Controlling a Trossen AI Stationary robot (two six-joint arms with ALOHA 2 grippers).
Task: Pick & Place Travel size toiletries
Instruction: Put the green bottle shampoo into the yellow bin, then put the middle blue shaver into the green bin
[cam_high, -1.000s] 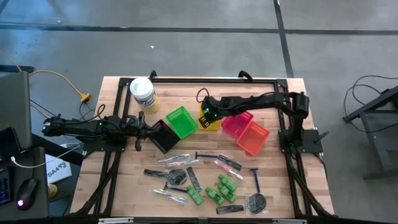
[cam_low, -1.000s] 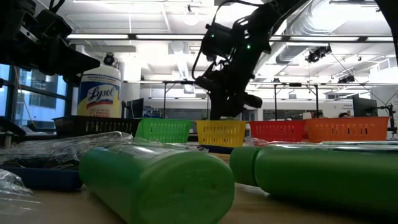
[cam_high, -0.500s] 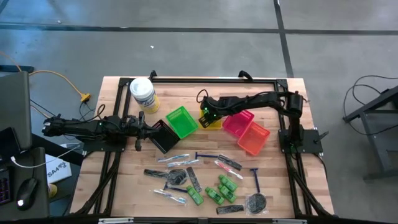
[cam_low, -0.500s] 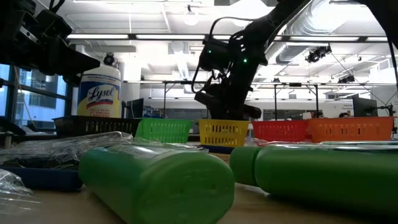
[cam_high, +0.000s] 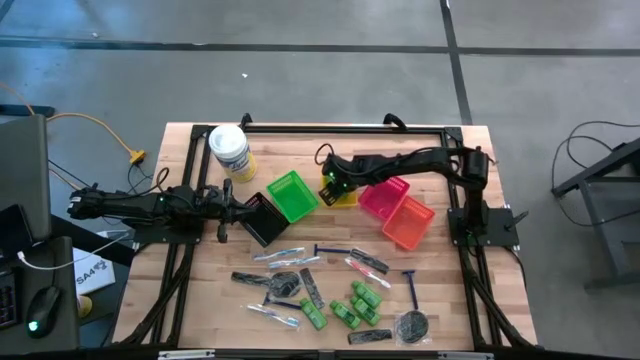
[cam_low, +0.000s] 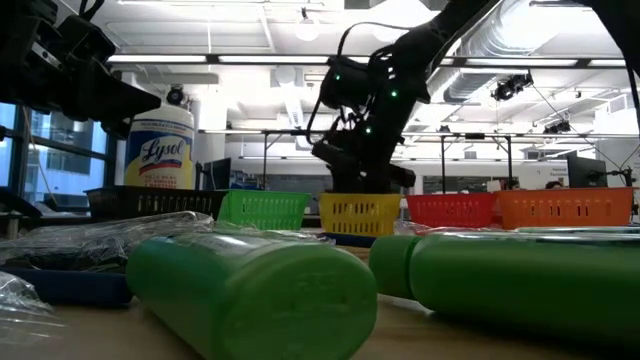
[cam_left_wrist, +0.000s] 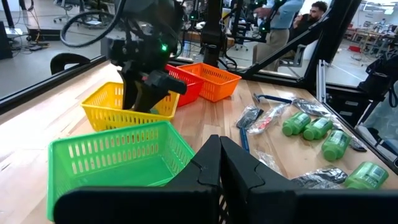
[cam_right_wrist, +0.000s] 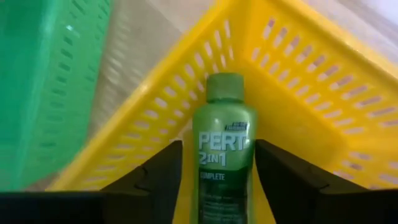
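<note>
Right claw (cam_right_wrist: 214, 177), fingers parted beside a green Pert bottle (cam_right_wrist: 222, 149) inside the yellow basket (cam_right_wrist: 311, 93); withdrawing askew may drag the bottle out.

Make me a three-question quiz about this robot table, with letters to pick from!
1. Where is the right gripper? A over the yellow basket B over the white tub C beside the razors
2. What colour is the bottle between its fingers? A blue B green C red
3. How are the fingers around that bottle? A squeezing it B apart from its sides C out of sight

Answers: 1 A, the high view shows it there. 2 B, a green bottle in the right wrist view. 3 B, gaps show on both sides.
</note>
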